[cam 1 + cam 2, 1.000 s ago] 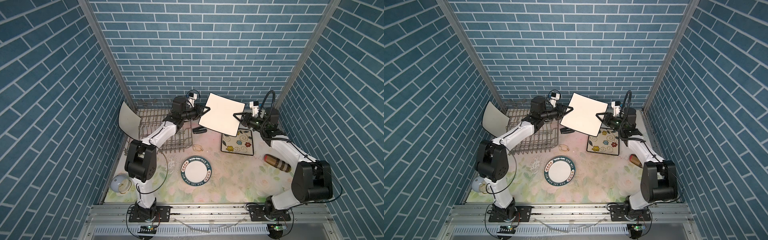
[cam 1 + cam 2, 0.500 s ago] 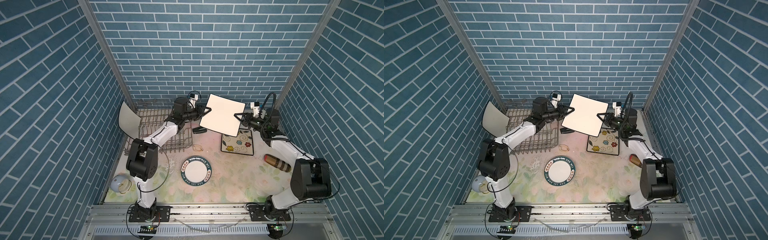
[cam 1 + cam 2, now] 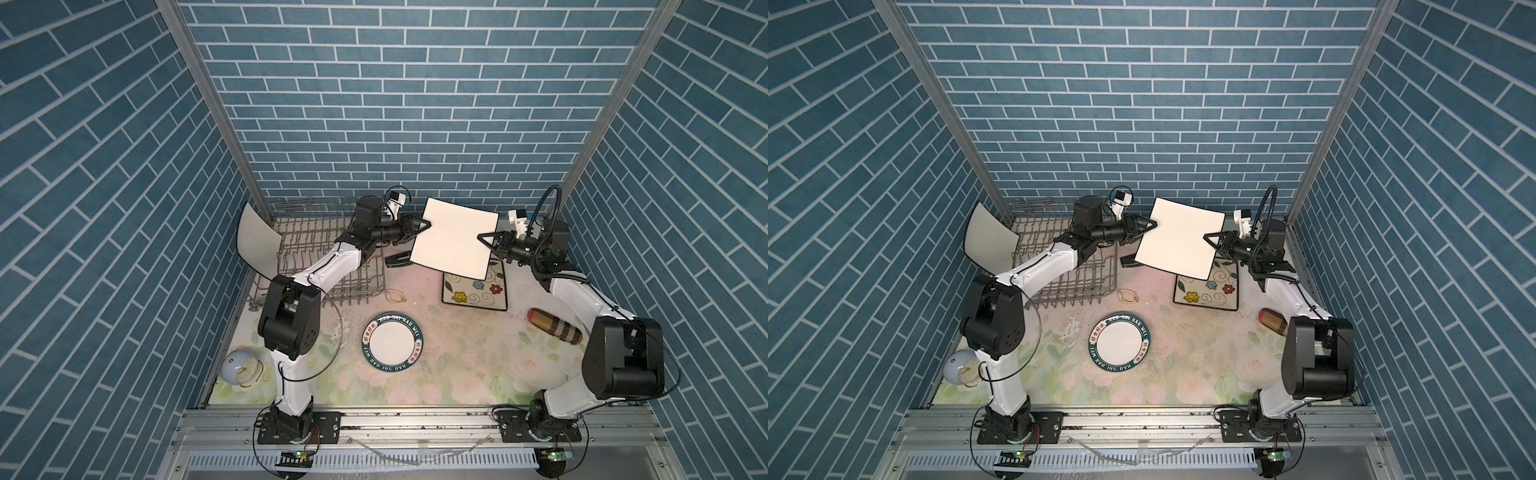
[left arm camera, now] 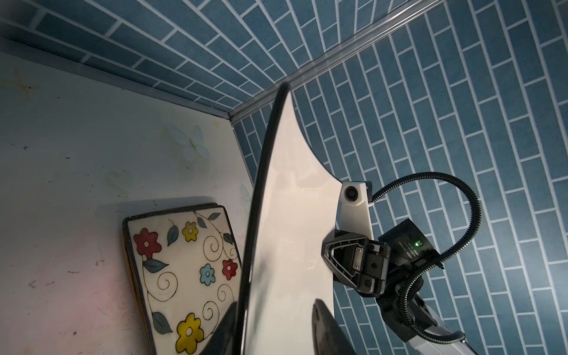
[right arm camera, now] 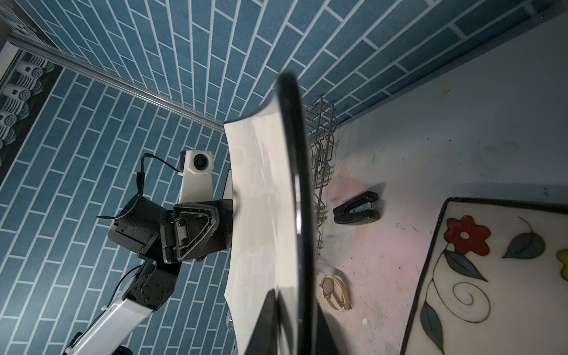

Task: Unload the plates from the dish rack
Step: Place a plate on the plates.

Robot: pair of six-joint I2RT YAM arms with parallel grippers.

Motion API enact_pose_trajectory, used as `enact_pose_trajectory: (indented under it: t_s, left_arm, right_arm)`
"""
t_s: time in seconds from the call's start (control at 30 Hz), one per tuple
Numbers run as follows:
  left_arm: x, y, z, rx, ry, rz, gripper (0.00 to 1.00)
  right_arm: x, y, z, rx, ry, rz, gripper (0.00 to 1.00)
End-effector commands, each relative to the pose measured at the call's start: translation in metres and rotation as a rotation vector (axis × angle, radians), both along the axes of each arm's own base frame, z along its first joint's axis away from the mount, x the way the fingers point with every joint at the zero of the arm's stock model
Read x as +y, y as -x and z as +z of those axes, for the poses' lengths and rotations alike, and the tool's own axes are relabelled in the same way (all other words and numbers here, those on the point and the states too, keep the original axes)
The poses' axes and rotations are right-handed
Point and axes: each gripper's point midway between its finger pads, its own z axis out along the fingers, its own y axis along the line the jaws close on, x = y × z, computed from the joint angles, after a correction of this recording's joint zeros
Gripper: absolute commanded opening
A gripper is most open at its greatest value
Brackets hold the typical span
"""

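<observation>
The right gripper is clamped on one edge of the black-edged cream plate, tilted in the air above the worktop's back edge beside the dish rack; the left gripper straddles the opposite edge, jaws parted. The left should draw straight back along the plate's plane, so nothing twists the right's grip

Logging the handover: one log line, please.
phase: handover | square plate: airborne | left gripper: open at edge | right gripper: clamped on edge
</observation>
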Motion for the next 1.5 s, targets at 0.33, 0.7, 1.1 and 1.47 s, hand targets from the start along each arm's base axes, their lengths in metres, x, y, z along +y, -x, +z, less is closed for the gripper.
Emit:
enact_pose_trajectory:
  t_s: [0.33,0.7,1.1,1.47]
  left_arm:
    - [0.057,-0.007,0.037,-0.188,-0.103,0.029,0.43]
    - [0.094,0.001,0.034,-0.212,-0.19,0.064,0.44]
    - [0.121,0.014,0.04,-0.25,-0.289,0.079,0.45]
    - [0.125,0.013,0.031,-0.239,-0.311,0.089,0.45]
  right_arm:
    - [-0.043,0.009,-0.027,0.058,0.123,0.057,0.0]
    - [-0.072,0.004,-0.043,0.12,0.075,0.066,0.0]
    - [-0.096,-0.002,-0.076,0.203,0.084,0.089,0.0]
    - [-0.097,-0.017,-0.098,0.237,0.042,0.118,0.0]
